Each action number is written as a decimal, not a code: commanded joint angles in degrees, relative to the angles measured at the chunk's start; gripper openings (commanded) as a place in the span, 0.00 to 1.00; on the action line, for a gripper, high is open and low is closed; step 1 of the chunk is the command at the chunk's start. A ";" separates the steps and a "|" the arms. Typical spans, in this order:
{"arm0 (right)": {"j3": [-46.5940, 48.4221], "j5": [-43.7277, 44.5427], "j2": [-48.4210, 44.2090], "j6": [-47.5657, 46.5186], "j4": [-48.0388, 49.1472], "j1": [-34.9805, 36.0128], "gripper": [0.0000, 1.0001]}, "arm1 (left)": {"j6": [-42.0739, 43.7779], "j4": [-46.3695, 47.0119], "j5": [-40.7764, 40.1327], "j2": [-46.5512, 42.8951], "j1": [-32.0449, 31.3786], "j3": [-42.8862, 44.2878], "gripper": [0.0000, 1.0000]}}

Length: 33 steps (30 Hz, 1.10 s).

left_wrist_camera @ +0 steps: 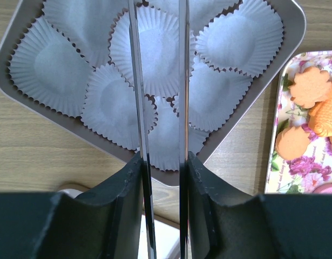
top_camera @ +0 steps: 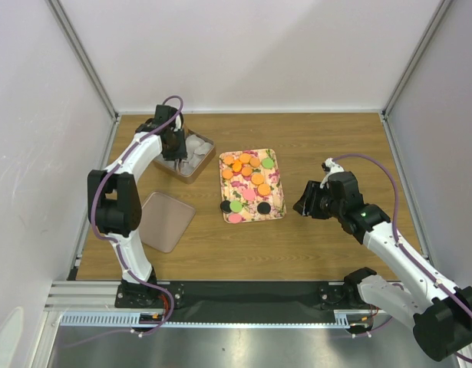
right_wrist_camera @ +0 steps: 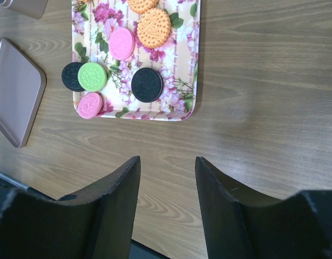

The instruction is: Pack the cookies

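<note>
Top external view: packing station at an early stage. The cookies [top_camera: 247,180], small orange, pink, green and black discs, lie clustered on the floral tray [top_camera: 277,184] at the middle of the table [top_camera: 328,138]. One black cookie [right_wrist_camera: 73,76] sits at the tray's near-left edge; whether it lies on the rim or just off it cannot be told. Left of the tray stands an open box [top_camera: 207,146] lined with white crinkled paper cups [left_wrist_camera: 219,97]. Nearer the arm bases, a flat pink-brown lid [top_camera: 165,221] lies apart from the box.

Left wrist view: the left hand [left_wrist_camera: 161,162] hangs over the box, its fingers closed down onto a pair of thin metal tongs [left_wrist_camera: 139,81]. The blades run side by side up out of the picture, so their tips, and anything they might carry, are hidden. Every cup visible here is empty.

Right wrist view: the right hand [right_wrist_camera: 167,162] hovers over bare table just right of the tray, its fingers well apart and holding nothing.

Progress, as judged: no cookie is seen in a cup, so the packing appears barely begun. The whole batch is left to move from tray to box, and the lid is not yet on.

Setting: a wood-grain table, enclosed by plain white walls with metal corner struts, with a metal rail along its near edge.
</note>
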 commanded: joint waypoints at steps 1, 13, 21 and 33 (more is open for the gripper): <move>0.02 -0.38 0.10 -1.01 1.24 -0.02 0.51 | -0.35 1.42 1.54 -3.72 0.38 -1.17 0.31; -0.15 0.14 -0.17 -1.01 1.15 0.33 0.51 | -0.35 1.42 0.75 -3.99 0.65 -1.61 0.31; -0.15 0.23 -0.08 -1.01 1.15 0.34 0.51 | -0.44 0.72 1.54 -2.14 2.32 1.55 0.31; -0.33 0.32 0.27 -1.01 1.15 0.42 0.51 | -0.08 0.10 1.54 0.84 2.67 4.72 0.34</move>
